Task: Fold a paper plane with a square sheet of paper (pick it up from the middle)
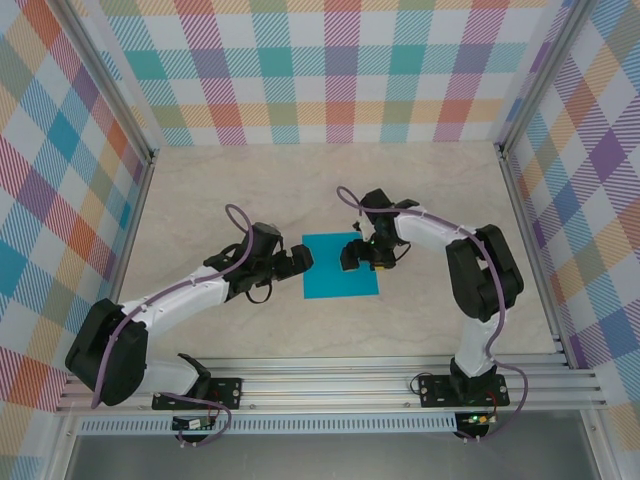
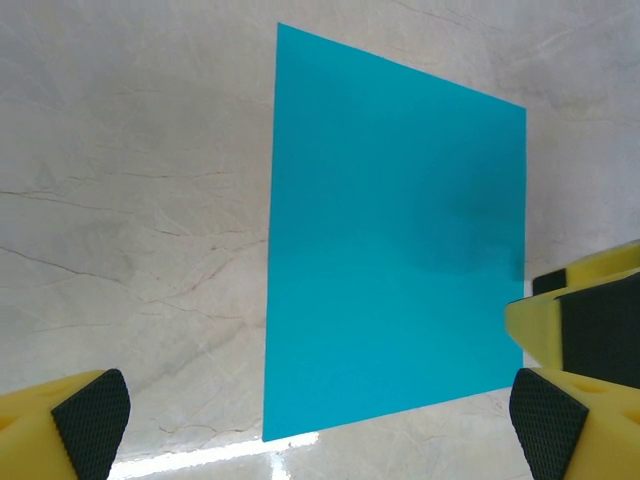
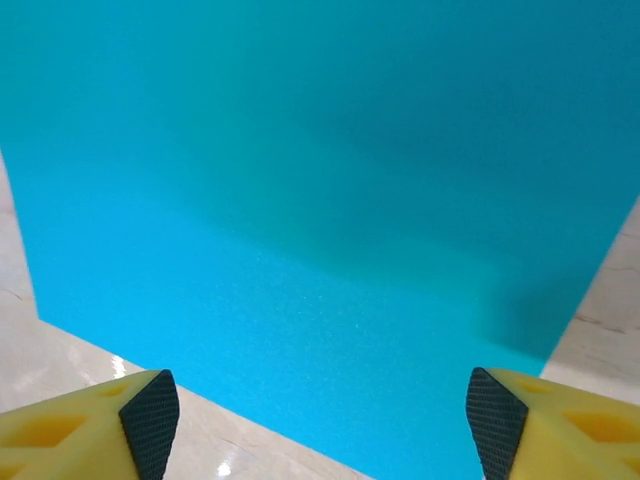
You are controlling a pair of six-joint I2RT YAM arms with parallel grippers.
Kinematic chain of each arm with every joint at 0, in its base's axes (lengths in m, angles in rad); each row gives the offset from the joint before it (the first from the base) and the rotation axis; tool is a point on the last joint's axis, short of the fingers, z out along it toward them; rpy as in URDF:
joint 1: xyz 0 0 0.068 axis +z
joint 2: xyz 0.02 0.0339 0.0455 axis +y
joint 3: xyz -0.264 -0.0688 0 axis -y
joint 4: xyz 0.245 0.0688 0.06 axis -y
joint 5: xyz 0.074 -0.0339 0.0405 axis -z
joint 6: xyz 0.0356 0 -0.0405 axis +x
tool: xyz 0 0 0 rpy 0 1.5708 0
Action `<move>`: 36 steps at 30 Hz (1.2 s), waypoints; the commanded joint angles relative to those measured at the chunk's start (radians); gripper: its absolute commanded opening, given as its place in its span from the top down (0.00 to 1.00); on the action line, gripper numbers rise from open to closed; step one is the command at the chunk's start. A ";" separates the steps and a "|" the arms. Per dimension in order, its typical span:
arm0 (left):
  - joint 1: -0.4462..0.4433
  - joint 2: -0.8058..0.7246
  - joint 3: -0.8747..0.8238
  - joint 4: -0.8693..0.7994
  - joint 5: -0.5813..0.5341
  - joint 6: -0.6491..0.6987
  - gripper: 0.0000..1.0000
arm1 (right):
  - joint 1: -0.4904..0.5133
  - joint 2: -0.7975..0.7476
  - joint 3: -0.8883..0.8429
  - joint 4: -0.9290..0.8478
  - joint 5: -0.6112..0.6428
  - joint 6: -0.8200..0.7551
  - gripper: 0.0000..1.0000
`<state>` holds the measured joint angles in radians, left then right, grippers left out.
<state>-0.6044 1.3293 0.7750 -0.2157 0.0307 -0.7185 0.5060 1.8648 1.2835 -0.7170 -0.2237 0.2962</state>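
We see the square sheet of paper (image 1: pixel 340 272) lying flat and unfolded on the pale, marbled tabletop (image 1: pixel 200 200), with no crease showing in any view. We place everything else against this sheet.

From the top camera, the left gripper (image 1: pixel 299 260) sits just beside the sheet's left edge, pointing across it. In the left wrist view the sheet (image 2: pixel 395 240) stretches away from the left gripper (image 2: pixel 318 418), and its jaws stand wide apart with one black-padded tip off each side of the sheet's nearest edge. They hold nothing.

From the top camera, the right gripper (image 1: pixel 354 252) hangs over the sheet's far right part, partly outside its outline. In the right wrist view the sheet (image 3: pixel 320 200) takes up most of the picture, and one edge crosses between the tips of the right gripper (image 3: pixel 322 418). Its jaws are also spread wide and grip nothing. A soft shadow falls on the sheet under this gripper. We cannot tell how high either gripper is above the sheet.
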 commanded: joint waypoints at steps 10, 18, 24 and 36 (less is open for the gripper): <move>0.057 0.002 -0.037 0.006 -0.026 -0.060 0.00 | 0.163 0.191 0.350 -0.268 0.334 0.337 0.00; 0.093 -0.009 -0.049 0.024 0.028 -0.023 0.00 | 0.177 0.303 0.458 -0.276 0.270 0.294 0.00; 0.095 -0.003 -0.049 0.026 0.040 -0.009 0.00 | 0.177 0.384 0.563 -0.348 0.283 0.284 0.00; 0.095 -0.003 -0.053 0.030 0.044 0.004 0.00 | 0.182 0.481 0.612 -0.384 0.289 0.293 0.00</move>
<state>-0.5217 1.3285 0.7353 -0.2039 0.0631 -0.7353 0.6811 2.3108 1.8931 -1.0584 0.0719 0.5877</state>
